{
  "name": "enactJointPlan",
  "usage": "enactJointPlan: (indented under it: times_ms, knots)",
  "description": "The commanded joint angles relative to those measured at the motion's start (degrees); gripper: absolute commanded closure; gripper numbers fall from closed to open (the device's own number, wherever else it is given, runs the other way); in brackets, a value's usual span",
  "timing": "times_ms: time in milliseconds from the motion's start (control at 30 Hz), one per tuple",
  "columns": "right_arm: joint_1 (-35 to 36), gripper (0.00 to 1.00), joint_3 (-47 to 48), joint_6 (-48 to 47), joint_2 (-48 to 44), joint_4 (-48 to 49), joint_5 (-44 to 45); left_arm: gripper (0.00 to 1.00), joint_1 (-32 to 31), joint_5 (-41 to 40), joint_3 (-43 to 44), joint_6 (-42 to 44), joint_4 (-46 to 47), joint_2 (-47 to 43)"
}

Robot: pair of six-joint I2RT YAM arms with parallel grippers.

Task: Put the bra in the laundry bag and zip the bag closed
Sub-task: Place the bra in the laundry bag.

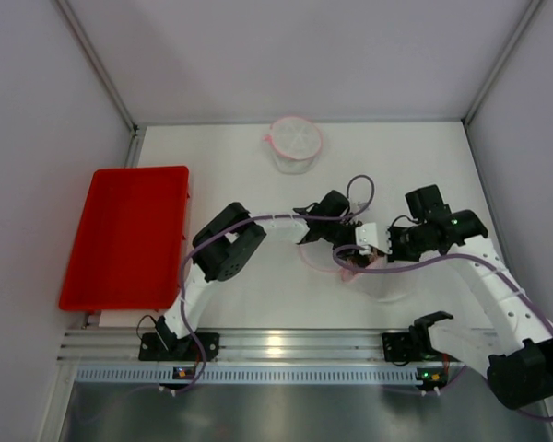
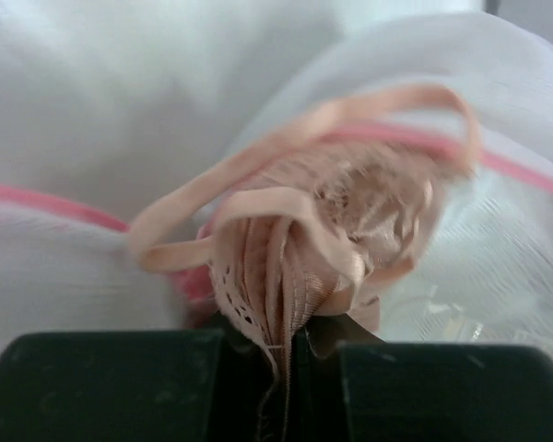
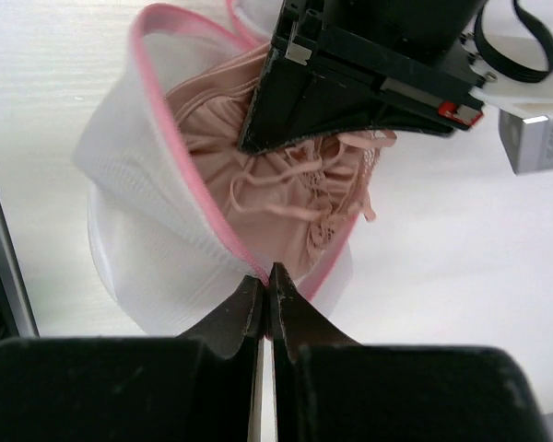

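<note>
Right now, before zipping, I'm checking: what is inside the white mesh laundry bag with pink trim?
A bunched beige lace bra, straps curled on top, in the white mesh laundry bag. The left gripper, clamped on the bra, covers part; the bag's bottom is hidden.

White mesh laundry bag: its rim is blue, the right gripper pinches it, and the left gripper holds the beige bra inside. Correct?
No, the right wrist view shows a pink rim; the right gripper pinches it and the left gripper holds the beige bra inside.
</note>
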Motion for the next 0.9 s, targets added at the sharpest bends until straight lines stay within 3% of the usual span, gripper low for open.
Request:
enactJointPlan:
  times_ms: [0, 33, 100, 133, 167, 333, 467, 600, 767, 867]
  knots:
    - [-0.6, 1.00, 2.3, -1.3, -3.1, -0.7, -2.5, 1.00, 0.4, -8.1, 0.0, -0.2, -4.4, 0.0]
    - [-0.6, 1.00, 2.0, -1.5, -3.8, -0.7, -2.2, 1.00, 0.7, -8.1, 0.7, 0.9, -5.0, -0.3]
    - [-0.6, 1.00, 1.0, -1.5, -4.6, -0.6, -1.8, 0.86, 1.6, -7.2, 1.6, 4.4, -7.2, -2.7]
    - [-0.6, 1.00, 0.5, -1.5, -5.1, -0.6, -1.5, 0.72, 1.9, -7.2, 1.7, 5.9, -7.9, -4.1]
    - [-0.5, 1.00, -0.4, -1.6, -5.4, -0.3, -1.3, 0.66, 2.4, -8.3, 1.8, 9.4, -8.9, -7.6]
    - [-0.6, 1.00, -2.6, -1.4, -5.4, 1.3, -1.7, 0.43, 4.3, -12.8, 2.6, 21.4, -20.2, -18.2]
    - [-0.5, 1.00, -2.6, -1.0, -4.9, 1.9, -1.9, 0.36, 6.5, -13.9, 1.3, 26.0, -26.9, -25.1]
    - [-0.6, 1.00, -2.4, -0.6, -4.7, 2.3, -2.9, 0.35, 14.2, -15.3, -4.5, 28.0, -28.1, -28.9]
    - [-0.6, 1.00, -2.6, -0.3, -4.2, 2.2, -3.8, 0.38, 22.4, -15.6, -8.6, 26.1, -27.1, -26.2]
    - [-0.6, 1.00, -2.5, -0.3, -4.0, 2.0, -4.2, 0.38, 23.2, -15.7, -8.3, 24.7, -22.7, -23.9]
